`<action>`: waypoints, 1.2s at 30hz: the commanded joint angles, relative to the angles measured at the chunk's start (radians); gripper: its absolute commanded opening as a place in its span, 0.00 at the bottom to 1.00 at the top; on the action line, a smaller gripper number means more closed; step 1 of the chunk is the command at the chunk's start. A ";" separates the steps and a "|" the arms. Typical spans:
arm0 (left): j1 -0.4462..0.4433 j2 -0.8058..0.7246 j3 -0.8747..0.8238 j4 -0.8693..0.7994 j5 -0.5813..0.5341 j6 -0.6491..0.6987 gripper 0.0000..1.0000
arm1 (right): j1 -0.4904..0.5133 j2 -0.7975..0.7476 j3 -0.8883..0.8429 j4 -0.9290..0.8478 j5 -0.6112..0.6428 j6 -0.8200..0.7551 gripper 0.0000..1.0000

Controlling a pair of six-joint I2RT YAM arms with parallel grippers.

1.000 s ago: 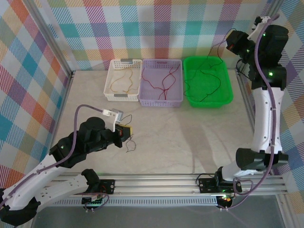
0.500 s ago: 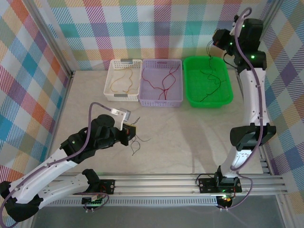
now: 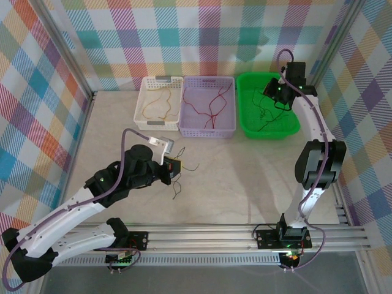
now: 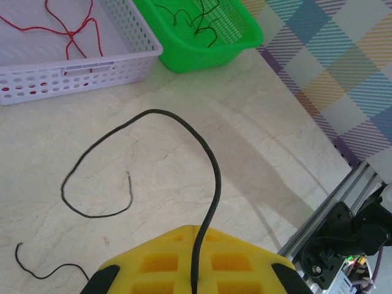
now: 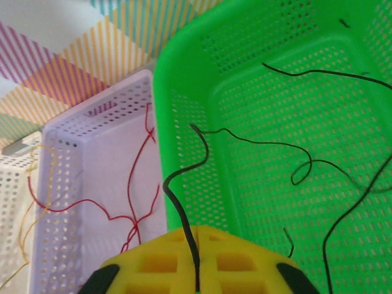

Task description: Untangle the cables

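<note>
Over the green basket (image 3: 269,133), 1 o'clock, right gripper (image 5: 195,285) pinches a black wire (image 5: 173,190) (left gripper (image 4: 195,283) pinches a looped cable (image 4: 211,160)).

Left tool (image 3: 174,169) clamped; right arm (image 3: 313,125) outstretched.

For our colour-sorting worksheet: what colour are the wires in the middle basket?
The wires are red, clearest from the top camera.

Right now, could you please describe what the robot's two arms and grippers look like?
The left arm and right arm are both built of white links joined by black joints, with small green lights glowing on them. A lilac hose runs along each arm. In the wrist views, the left gripper and right gripper have yellow finger blocks with square recesses.
</note>
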 commanded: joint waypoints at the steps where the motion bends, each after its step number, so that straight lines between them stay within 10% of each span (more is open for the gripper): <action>1: 0.008 0.015 0.032 0.049 0.019 -0.002 0.00 | 0.004 -0.068 -0.015 0.011 0.073 0.015 0.23; 14: 0.008 0.240 0.288 0.096 0.041 0.027 0.00 | 0.008 -0.284 -0.146 0.057 0.060 0.045 0.57; 20: 0.008 0.498 0.725 0.032 0.109 0.112 0.00 | 0.021 -0.512 -0.385 0.151 0.033 0.064 0.68; 24: 0.007 0.705 1.105 -0.049 0.155 0.183 0.00 | 0.022 -0.684 -0.566 0.170 0.039 0.070 1.00; 31: 0.011 1.109 1.776 -0.124 0.235 0.268 0.00 | 0.021 -1.013 -0.830 0.153 0.116 0.073 1.00; 36: 0.041 1.241 1.843 0.091 0.231 0.230 0.00 | 0.022 -1.257 -0.937 0.112 0.198 0.059 1.00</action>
